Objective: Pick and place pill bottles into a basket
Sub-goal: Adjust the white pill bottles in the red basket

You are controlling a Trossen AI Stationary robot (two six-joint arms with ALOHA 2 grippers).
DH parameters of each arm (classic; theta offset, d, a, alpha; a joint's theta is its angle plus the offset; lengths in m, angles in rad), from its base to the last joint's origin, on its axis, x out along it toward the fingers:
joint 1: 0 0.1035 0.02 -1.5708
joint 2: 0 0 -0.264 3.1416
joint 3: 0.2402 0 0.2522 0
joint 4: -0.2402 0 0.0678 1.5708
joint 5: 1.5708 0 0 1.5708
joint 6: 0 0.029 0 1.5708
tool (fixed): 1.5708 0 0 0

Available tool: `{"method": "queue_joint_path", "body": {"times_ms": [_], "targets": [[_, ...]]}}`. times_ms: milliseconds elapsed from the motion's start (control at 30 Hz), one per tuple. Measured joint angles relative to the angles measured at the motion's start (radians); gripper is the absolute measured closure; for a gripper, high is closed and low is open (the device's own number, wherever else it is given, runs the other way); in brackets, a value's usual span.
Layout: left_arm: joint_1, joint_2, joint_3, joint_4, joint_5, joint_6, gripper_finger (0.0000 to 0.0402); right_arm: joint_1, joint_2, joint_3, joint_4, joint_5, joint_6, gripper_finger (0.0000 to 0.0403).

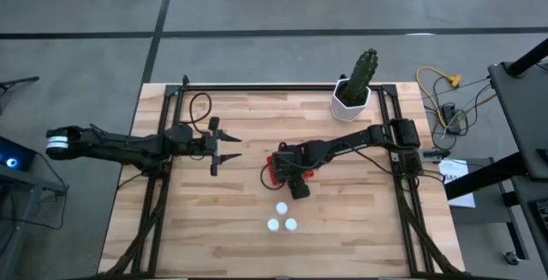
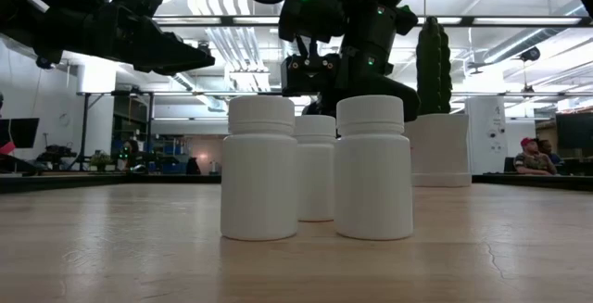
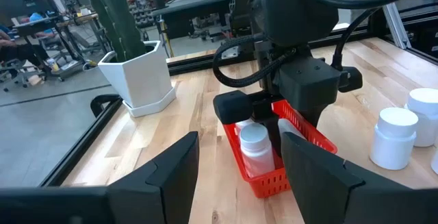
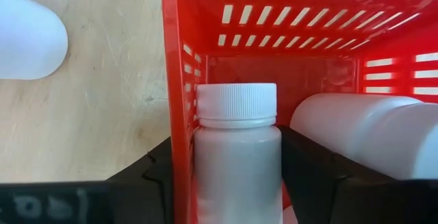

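Observation:
The red basket (image 1: 276, 170) stands at mid-table. My right gripper (image 1: 295, 180) reaches into it, slanting down, fingers open. They flank a white pill bottle (image 4: 237, 155) that lies in the basket with its cap toward the far wall. A strip of red wall shows between one finger and the bottle. More bottles (image 4: 363, 131) lie beside it in the basket. Three bottles (image 1: 281, 209) (image 1: 273, 224) (image 1: 291, 224) stand upright on the table nearer the front edge. My left gripper (image 1: 229, 147) hovers open and empty left of the basket. My right gripper has one finger (image 4: 308, 176) close against the side of the bottle's body (image 4: 274, 169). The other finger (image 4: 154, 176) stands apart from it by the basket's wall. I cannot tell whether the gripper touches the bottle. The bottle lies in the basket.
A white pot with a green cactus (image 1: 353, 96) stands at the table's far right, behind the basket. A black frame rail (image 1: 282, 87) runs along the far edge and down both sides. Bare wood lies in front of the three standing bottles (image 2: 315, 167).

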Motion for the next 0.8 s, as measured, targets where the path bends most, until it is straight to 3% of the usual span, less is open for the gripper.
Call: {"method": "queue_joint_path", "body": {"times_ms": [433,800], "targets": [[0.000,0.000,0.000,0.000,0.000,0.000,0.0210,-0.001,0.003,-0.001,0.009,-0.038,0.015,0.0146],[0.000,0.000,0.000,0.000,0.000,0.000,0.0210,-0.001,0.002,0.013,0.009,-0.027,0.019,0.0143]]}}
